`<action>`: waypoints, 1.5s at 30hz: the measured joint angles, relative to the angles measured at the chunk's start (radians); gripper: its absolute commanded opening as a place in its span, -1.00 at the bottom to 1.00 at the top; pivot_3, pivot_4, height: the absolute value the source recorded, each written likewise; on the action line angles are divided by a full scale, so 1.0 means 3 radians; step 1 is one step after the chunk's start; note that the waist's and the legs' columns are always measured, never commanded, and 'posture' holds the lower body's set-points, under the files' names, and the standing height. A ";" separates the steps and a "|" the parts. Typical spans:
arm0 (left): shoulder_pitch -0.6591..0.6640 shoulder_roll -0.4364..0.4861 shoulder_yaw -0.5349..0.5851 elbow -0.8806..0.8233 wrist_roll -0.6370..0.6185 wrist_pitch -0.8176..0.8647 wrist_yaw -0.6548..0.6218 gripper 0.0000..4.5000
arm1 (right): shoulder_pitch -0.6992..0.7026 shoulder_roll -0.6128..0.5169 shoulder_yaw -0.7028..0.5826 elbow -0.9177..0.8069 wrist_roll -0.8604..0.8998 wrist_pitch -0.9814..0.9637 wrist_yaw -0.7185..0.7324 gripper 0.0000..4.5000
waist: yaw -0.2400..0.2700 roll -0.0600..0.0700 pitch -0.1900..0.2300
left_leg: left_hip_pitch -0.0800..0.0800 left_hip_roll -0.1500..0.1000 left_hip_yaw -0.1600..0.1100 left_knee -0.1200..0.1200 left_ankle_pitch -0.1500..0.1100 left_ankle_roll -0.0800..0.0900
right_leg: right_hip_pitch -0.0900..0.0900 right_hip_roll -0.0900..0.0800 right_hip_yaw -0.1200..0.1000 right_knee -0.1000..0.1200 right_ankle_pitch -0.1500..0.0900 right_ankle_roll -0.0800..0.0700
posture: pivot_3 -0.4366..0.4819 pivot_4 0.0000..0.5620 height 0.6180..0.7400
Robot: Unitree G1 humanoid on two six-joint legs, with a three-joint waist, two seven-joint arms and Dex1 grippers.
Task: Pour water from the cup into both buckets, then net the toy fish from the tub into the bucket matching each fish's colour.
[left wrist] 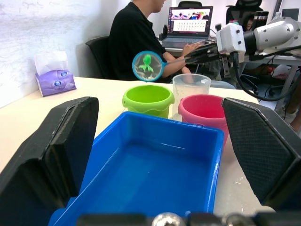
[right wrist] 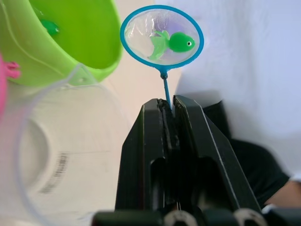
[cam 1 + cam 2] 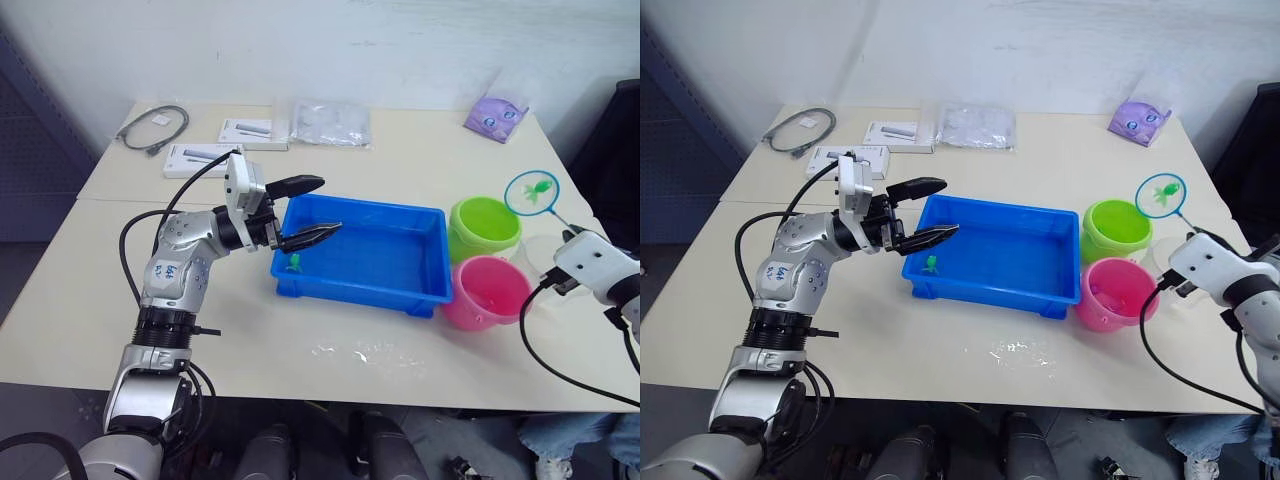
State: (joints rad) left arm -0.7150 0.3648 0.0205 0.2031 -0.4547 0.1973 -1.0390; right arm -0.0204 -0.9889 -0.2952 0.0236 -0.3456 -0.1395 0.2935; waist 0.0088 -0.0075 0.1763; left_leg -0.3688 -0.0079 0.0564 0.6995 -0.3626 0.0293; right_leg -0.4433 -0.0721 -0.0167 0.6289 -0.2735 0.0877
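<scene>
My right gripper [image 2: 168,107] is shut on the thin handle of the net [image 3: 531,192], which hangs in the air just right of the lime green bucket [image 3: 484,227] with a green toy fish [image 2: 172,43] in its mesh. The pink bucket [image 3: 486,292] stands in front of the green one, and the clear cup [image 1: 190,87] stands to their right. The blue tub [image 3: 362,255] holds another green fish [image 3: 295,262] in its front left corner. My left gripper [image 3: 314,210] is open over the tub's left end. A green fish [image 2: 49,26] lies inside the green bucket.
A purple tissue pack [image 3: 496,117] lies at the back right. Two white boxes [image 3: 203,159], a clear plastic bag [image 3: 330,122] and a grey cable [image 3: 153,128] lie at the back left. A water spill [image 3: 362,352] marks the table's front. A person [image 1: 136,37] sits to the right of the table at a laptop.
</scene>
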 measured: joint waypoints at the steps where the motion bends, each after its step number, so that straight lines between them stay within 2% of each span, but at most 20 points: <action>1: 0.0000 0.0000 0.0000 -0.0001 0.0000 0.0000 0.0001 0.99 | 0.0001 -0.0043 0.0030 0.0044 -0.0082 -0.0077 -0.0053 -1.00 | -0.0005 0.0000 0.0000 | 0.0001 0.0000 0.0000 0.0000 0.0000 0.0000 | 0.0000 0.0000 0.0000 0.0000 0.0000 0.0000 | -0.05 -0.47 1.00; 12: 0.0012 0.0001 0.0000 -0.0005 -0.0001 0.0001 0.0002 0.99 | 0.0030 -0.0447 0.0362 0.0577 -0.0894 -0.0777 -0.0580 -1.00 | -0.0033 0.0000 0.0000 | 0.0005 0.0001 0.0007 0.0000 0.0001 -0.0002 | 0.0000 0.0002 0.0007 -0.0001 0.0000 0.0000 | -0.05 -0.47 1.00; 18: 0.0044 0.0030 0.0002 -0.0005 0.0000 -0.0005 -0.0001 0.99 | -0.0001 -0.0443 0.0366 0.0693 -0.0786 -0.1060 -0.0736 -1.00 | -0.0045 0.0000 0.0000 | 0.0007 0.0002 0.0009 0.0000 0.0002 -0.0003 | 0.0000 0.0005 0.0009 -0.0001 0.0000 0.0000 | -0.05 -0.47 1.00; 22: 0.0135 0.0290 0.0078 0.0005 0.0001 -0.0038 -0.0061 0.99 | -0.0293 -0.0188 0.0296 0.0290 0.0117 -0.0916 -0.0257 -1.00 | -0.0102 0.0000 0.0000 | 0.0012 0.0009 0.0012 0.0000 0.0005 -0.0009 | 0.0000 0.0013 0.0014 0.0004 0.0002 -0.0002 | -0.05 -0.47 1.00; 25: 0.0154 0.0403 0.0153 0.0017 0.0000 -0.0069 -0.0112 0.99 | -0.0410 -0.0164 0.0304 0.0117 0.0509 -0.0768 0.0043 -1.00 | -0.0105 -0.0001 0.0000 | 0.0011 0.0009 0.0010 0.0001 0.0005 -0.0009 | 0.0001 0.0011 0.0013 0.0005 0.0002 -0.0003 | -0.05 -0.47 1.00; 28: 0.0202 0.0871 0.0210 0.0187 0.0034 -0.0088 -0.0393 0.99 | -0.0866 0.0020 0.0652 -0.0478 0.1505 0.0091 0.0903 -1.00 | -0.0131 -0.0002 0.0001 | 0.0013 0.0014 0.0009 0.0000 0.0005 -0.0008 | 0.0001 0.0013 0.0011 0.0011 0.0005 -0.0008 | -0.05 -0.47 1.00; 31: 0.0201 0.1228 0.0187 0.0331 0.0140 -0.0142 -0.0690 0.99 | -0.1080 0.0072 0.1055 -0.0858 0.1858 0.0813 0.1412 -1.00 | -0.0117 -0.0002 0.0001 | 0.0008 0.0013 0.0003 0.0001 0.0004 -0.0007 | -0.0001 0.0011 0.0006 0.0019 0.0004 -0.0010 | -0.05 -0.47 1.00; 33: 0.0190 0.1429 0.0124 0.0436 0.0246 -0.0203 -0.0881 0.99 | -0.1251 0.0163 0.1307 -0.0971 0.1943 0.1261 0.1611 -1.00 | -0.0108 -0.0002 0.0001 | 0.0005 0.0009 0.0001 0.0003 0.0003 -0.0002 | -0.0001 0.0002 0.0002 0.0018 0.0004 -0.0010 | -0.05 -0.47 1.00; 37: 0.0012 0.1539 -0.0025 0.0592 0.0437 -0.0266 -0.1067 0.99 | -0.1622 0.0329 0.1764 -0.0980 0.1872 0.1820 0.1865 -1.00 | -0.0038 -0.0003 0.0001 | -0.0006 0.0004 -0.0005 0.0008 0.0000 0.0007 | -0.0004 -0.0006 -0.0006 0.0012 0.0004 -0.0010 | -0.05 -0.47 1.00; 39: -0.0087 0.1564 -0.0067 0.0665 0.0510 -0.0289 -0.1098 0.99 | -0.1728 0.0400 0.1922 -0.0946 0.1757 0.1899 0.1914 -1.00 | -0.0023 -0.0003 0.0001 | -0.0011 0.0001 -0.0009 0.0007 0.0000 0.0008 | -0.0005 -0.0008 -0.0011 0.0008 0.0004 -0.0010 | -0.05 -0.47 1.00; 45: -0.0189 0.1580 -0.0211 0.0689 0.0766 -0.0291 -0.1045 0.99 | -0.2372 0.0855 0.2599 -0.0269 0.1055 0.2011 0.2038 -1.00 | -0.0059 -0.0004 0.0000 | -0.0013 0.0000 -0.0001 0.0004 -0.0002 0.0012 | -0.0009 -0.0009 -0.0017 0.0003 0.0006 -0.0006 | -0.05 -0.47 1.00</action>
State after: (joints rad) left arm -0.7717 0.8389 -0.0428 0.4099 -0.2250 0.1100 -1.3524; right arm -0.7321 -0.7324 0.4845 -0.0570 -0.0290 0.4639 0.9050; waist -0.0089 -0.0087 0.1764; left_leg -0.3727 -0.0078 0.0562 0.7005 -0.3631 0.0328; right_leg -0.4461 -0.0746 -0.0219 0.6299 -0.2718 0.0858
